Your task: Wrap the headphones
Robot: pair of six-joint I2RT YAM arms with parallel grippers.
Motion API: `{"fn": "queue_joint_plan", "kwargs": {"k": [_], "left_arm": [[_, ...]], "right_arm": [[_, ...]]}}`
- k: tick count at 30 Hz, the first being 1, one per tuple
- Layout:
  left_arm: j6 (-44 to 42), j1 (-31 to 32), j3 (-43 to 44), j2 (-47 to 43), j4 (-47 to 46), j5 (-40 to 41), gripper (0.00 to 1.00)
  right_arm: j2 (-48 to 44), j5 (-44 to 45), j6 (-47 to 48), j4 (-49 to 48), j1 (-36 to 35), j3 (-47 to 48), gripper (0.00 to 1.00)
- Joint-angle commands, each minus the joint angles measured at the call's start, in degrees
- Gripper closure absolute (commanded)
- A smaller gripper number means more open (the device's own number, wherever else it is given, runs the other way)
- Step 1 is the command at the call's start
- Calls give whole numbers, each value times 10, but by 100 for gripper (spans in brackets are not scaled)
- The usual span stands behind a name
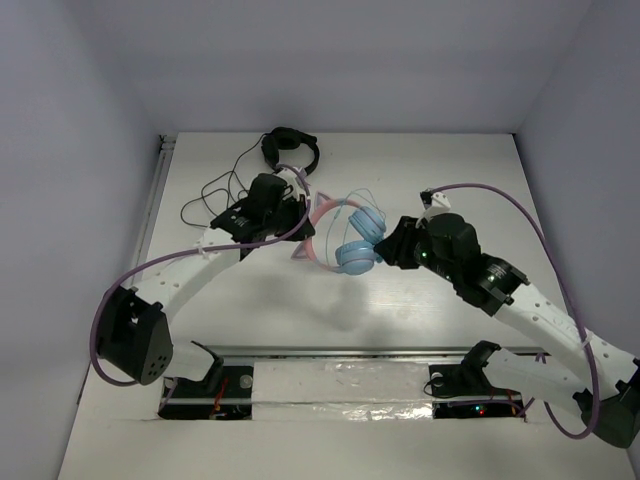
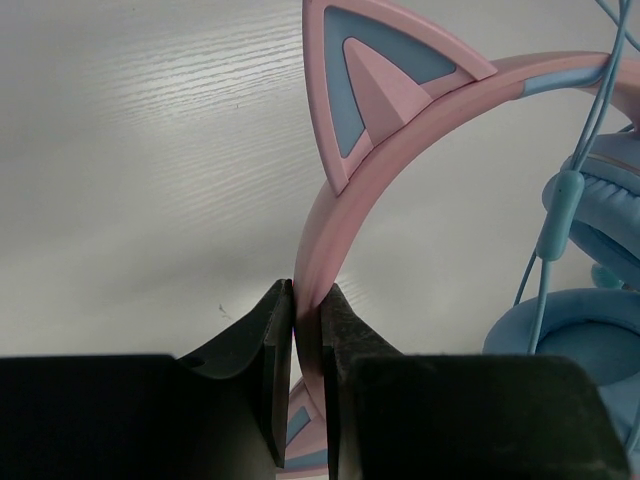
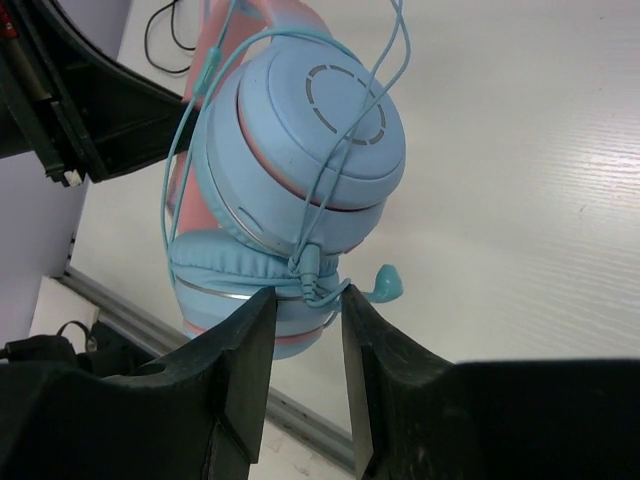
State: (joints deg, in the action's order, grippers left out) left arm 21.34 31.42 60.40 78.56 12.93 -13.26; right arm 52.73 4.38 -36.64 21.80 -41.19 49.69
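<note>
The headphones [image 1: 355, 240] have light blue earcups, a pink cat-eared headband and a thin pale blue cable, and they hang above the table middle. My left gripper [image 1: 300, 215] is shut on the pink headband [image 2: 330, 210], just below a cat ear [image 2: 380, 80]. The two earcups [image 3: 300, 140] are folded together with the cable [image 3: 330, 90] looped loosely over them. My right gripper [image 3: 305, 300] is open right under the lower earcup, its tips on either side of the cable's plug [image 3: 315, 270], without clamping it.
Black headphones [image 1: 290, 148] with a tangled black cable [image 1: 215, 195] lie at the back of the table, behind my left arm. A metal rail [image 1: 350, 352] runs along the near edge. White walls close in the left, right and back.
</note>
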Motion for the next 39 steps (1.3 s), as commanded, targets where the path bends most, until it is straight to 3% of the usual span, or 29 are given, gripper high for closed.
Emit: {"fn": "queue_joint_plan", "kwargs": {"k": [1,4,11,19,32,39], "left_arm": [[26,22,7,-34,-45,-38,100],[27,22,8,-35,-46,-41,100],[30,28,8,-34,-48,-48,100],[18,28,34,-22,-35,-47,100],[-8,-18,34,0,-24,-67,100],[-6,-39,29,5,-37,-100,100]], "right_arm": [[9,28,6,-32,-13,-5,61],[9,26,-2,-45,-19,-8,66],[-11,36,-19,-57,-19,-26,87],[-32,25,-19,-21,-19,-19,97],[-85,13,-13,62,-19,17,100],[-72,-84,2,68,-19,32,100]]}}
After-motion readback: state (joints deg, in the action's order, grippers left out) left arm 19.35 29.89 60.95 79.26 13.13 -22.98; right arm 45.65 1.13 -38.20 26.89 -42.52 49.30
